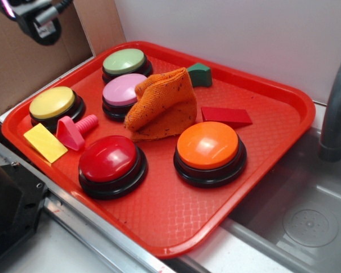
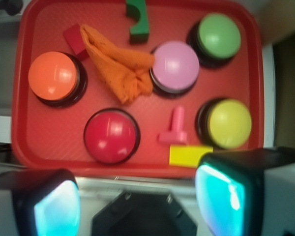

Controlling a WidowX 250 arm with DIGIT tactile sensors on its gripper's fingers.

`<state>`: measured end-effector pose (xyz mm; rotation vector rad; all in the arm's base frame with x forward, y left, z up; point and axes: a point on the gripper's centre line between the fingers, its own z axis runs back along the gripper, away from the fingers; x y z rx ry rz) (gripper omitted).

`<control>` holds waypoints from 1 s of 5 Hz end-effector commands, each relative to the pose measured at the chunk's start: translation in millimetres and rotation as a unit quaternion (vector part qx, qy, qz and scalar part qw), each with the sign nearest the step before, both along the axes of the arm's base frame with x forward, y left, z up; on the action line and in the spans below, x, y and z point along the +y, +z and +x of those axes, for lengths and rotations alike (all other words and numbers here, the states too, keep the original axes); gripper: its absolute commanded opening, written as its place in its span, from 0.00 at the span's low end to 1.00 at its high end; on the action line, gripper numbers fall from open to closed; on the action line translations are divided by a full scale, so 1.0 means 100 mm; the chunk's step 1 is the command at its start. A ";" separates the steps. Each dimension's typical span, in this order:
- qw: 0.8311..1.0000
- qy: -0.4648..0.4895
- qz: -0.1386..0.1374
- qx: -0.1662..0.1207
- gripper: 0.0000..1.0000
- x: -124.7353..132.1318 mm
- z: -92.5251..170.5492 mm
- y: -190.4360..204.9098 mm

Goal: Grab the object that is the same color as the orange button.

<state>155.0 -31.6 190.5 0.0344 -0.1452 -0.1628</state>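
The orange knitted cloth (image 1: 162, 105) with dark specks lies crumpled near the middle of the red tray (image 1: 273, 102), between the pink button and the orange button (image 1: 209, 149). In the wrist view the cloth (image 2: 120, 69) sits right of the orange button (image 2: 54, 77). My gripper (image 2: 137, 206) hangs high above the tray's near edge, well apart from the cloth, with its jaws wide apart and nothing between them. In the exterior view only a bit of the arm (image 1: 31, 17) shows at the top left.
The tray also holds red (image 1: 111, 162), pink (image 1: 123, 92), green (image 1: 125, 62) and yellow (image 1: 54, 105) buttons, a pink peg (image 1: 77, 129), a yellow block (image 1: 44, 142), a red wedge (image 1: 226, 116) and a green block (image 1: 200, 74). A sink (image 1: 307, 222) and faucet (image 1: 335, 108) lie to the right.
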 end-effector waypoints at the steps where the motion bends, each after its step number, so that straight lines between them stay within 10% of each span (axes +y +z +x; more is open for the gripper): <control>1: 0.998 -0.048 0.049 -0.016 1.00 -0.16 0.52 -0.49; 5: 0.996 -0.067 0.058 0.023 1.00 -0.28 1.20 -1.31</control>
